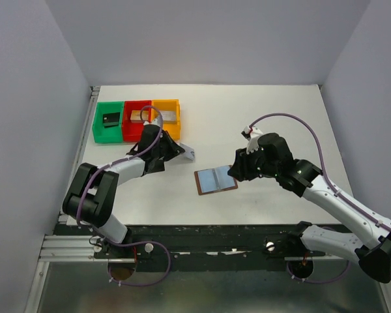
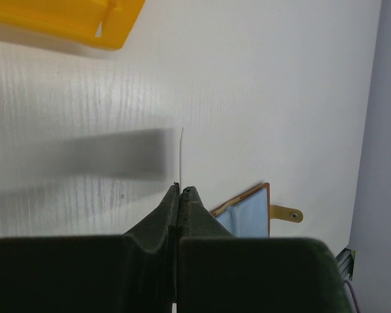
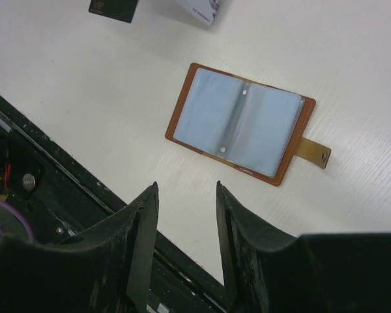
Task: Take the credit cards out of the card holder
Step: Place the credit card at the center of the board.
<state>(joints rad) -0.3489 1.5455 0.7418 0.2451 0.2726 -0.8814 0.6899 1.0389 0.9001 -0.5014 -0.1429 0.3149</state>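
Observation:
The card holder (image 1: 215, 179) lies open on the table, brown with a pale blue lining. It also shows in the right wrist view (image 3: 241, 124), strap to the right, and in the left wrist view (image 2: 251, 215). My left gripper (image 1: 179, 151) is shut on a grey card (image 1: 189, 154) and holds it off the table, left of and beyond the holder. The card shows edge-on between the fingertips (image 2: 181, 156) of this gripper (image 2: 180, 189). A black card (image 3: 114, 6) lies near it. My right gripper (image 1: 234, 173) hovers at the holder's right edge, open and empty (image 3: 186, 188). No gold-tan card shows clearly.
Green (image 1: 108, 122), red (image 1: 137, 117) and orange (image 1: 166, 112) bins stand in a row at the back left, with chunky blocks inside. The orange bin's corner shows in the left wrist view (image 2: 85, 26). The table's dark front rail (image 3: 65, 189) is on the near side of my right gripper.

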